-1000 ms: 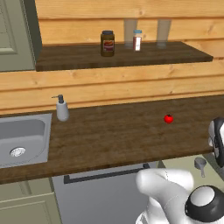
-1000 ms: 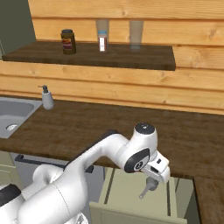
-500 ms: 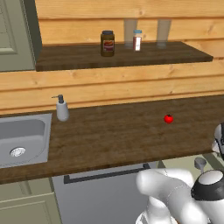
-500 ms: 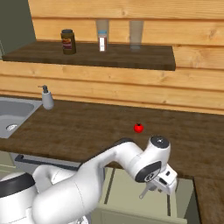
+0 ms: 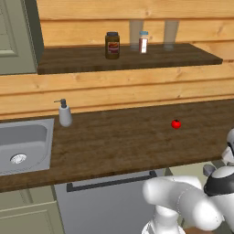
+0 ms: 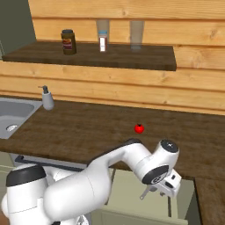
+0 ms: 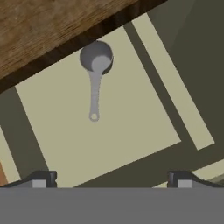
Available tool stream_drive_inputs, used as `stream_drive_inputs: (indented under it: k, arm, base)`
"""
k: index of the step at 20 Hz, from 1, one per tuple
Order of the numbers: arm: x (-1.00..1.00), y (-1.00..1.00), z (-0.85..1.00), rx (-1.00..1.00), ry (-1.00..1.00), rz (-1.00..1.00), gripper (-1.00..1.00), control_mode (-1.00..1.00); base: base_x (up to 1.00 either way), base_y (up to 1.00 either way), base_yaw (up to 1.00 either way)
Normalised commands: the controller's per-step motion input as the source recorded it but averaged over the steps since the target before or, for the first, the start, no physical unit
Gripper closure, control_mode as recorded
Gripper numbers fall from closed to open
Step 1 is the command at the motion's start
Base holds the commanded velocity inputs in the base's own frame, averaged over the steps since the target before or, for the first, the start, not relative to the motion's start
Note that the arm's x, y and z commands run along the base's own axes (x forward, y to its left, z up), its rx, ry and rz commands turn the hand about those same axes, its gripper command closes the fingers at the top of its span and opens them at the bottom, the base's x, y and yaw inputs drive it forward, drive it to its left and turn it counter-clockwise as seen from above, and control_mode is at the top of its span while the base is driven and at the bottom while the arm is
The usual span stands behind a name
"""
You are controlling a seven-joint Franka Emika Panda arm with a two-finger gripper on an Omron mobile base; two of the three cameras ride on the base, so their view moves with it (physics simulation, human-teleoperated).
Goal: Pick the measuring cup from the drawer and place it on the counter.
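Grey metal, the measuring cup (image 7: pixel 96 61) is seen lying flat in the open drawer (image 7: pixel 131 135), bowl near the counter (image 7: pixel 48 26) edge, untouched; the jaws are spread and empty above it.

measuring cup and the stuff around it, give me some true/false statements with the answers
1. The measuring cup lies in the open drawer. True.
2. The gripper is shut on the cup. False: its fingertips are wide apart, clear of the cup.
3. The cup's handle points toward the gripper in the hand view. True.
4. A tomato sits inside the sink. False: it is on the counter, well away from the sink.
5. The soap dispenser stands on the wall shelf. False: it stands on the counter beside the sink.
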Motion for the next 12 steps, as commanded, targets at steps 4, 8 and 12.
stream_drive_inputs:
  k: [4, 8, 12]
  arm:
    - [0.04, 0.0, -0.3, 0.0, 0.0, 0.16, -1.0, -1.0]
    - [0.11, 0.04, -0.25, 0.0, 0.0, 0.17, -1.0, -1.0]
    - [0.2, 0.09, -0.18, 0.0, 0.0, 0.11, -1.0, -1.0]
  base:
    - [0.0, 0.0, 0.0]
    - [0.0, 0.0, 0.0]
    - [0.0, 0.0, 0.0]
